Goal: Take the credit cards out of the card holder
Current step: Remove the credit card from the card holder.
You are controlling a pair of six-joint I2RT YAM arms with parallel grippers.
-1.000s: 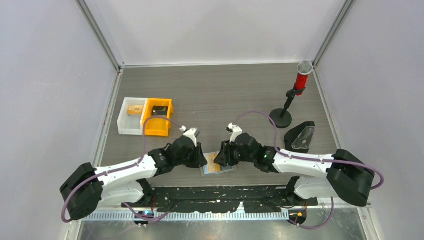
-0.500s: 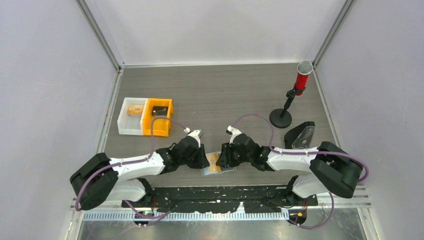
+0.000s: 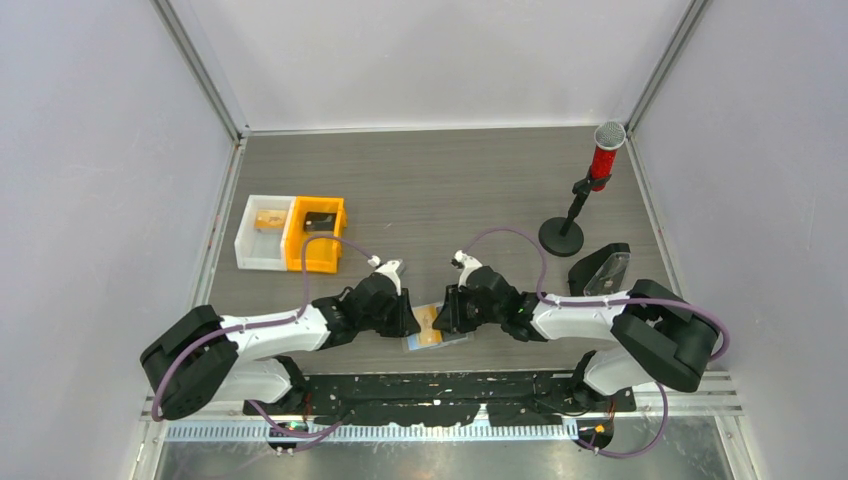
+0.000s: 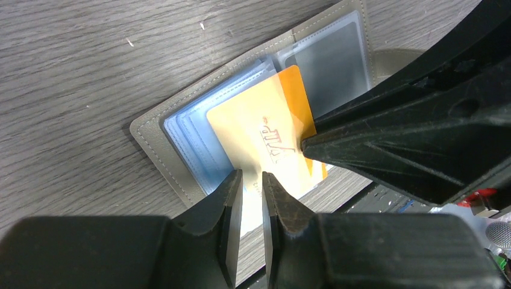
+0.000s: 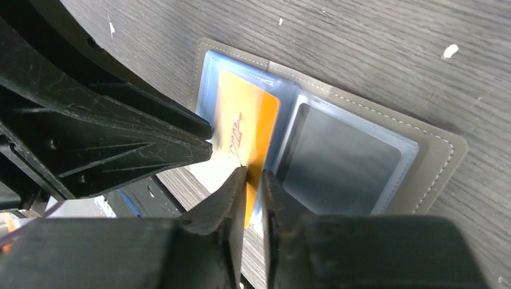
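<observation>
You're working at the bottom centre of the overhead frame, where the card holder (image 3: 440,338) is lying open and flat on the table (image 3: 450,190) between both arms. In the left wrist view the orange card (image 4: 265,132) is sticking about halfway out of the panel at centre left. It's lying over the light blue cards (image 4: 190,135) tucked in their sleeves, and the pocket at upper right is looking empty.

Your left gripper (image 4: 248,180) is sitting at the lower middle of that frame, fingers nearly together and pinching the card's near edge. Your right gripper (image 5: 250,176) is doing much the same at another corner, fingers drawn close with the orange edge running in between them.

By my reading, you're mid-extraction on the first card. Two grips on one card are likely fighting each other, so I'd be letting one hand draw while the other pins the holder's rim. You're wanting a low, flat pull along the sleeve's opening, so the card isn't bowing and the holder isn't riding up. The holder is lying right beside the table's near edge, so be watching that too.
</observation>
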